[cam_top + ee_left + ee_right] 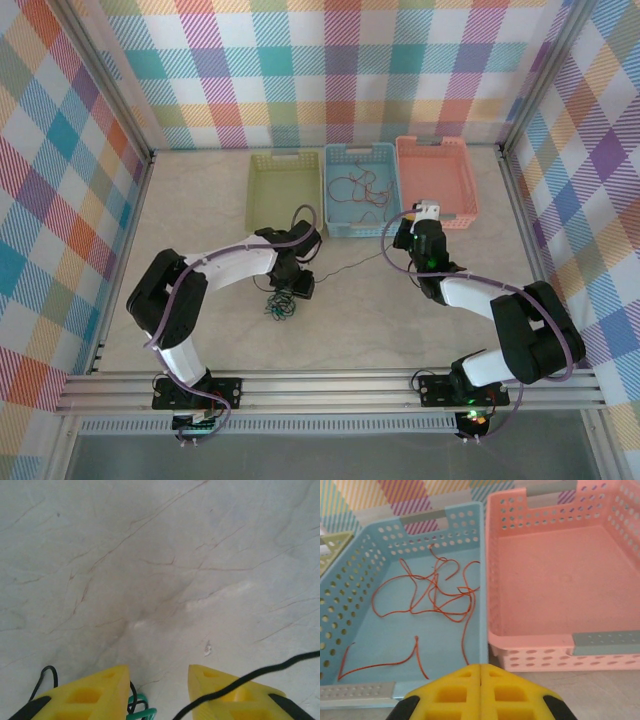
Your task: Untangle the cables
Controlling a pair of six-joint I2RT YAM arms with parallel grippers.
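The left gripper (159, 670) hangs low over the table (160, 570) with a moderate gap between its jaws. A green cable (142, 709) lies in that gap and a dark cable (250, 677) crosses one finger. The tangle (277, 305) sits just below the gripper. The dark cable runs nearly straight toward the right gripper (481, 667), which is fully closed in front of the blue and pink bins; a pinch there cannot be confirmed. Such tension would draw one strand free. Orange cables (435, 595) lie in the blue bin.
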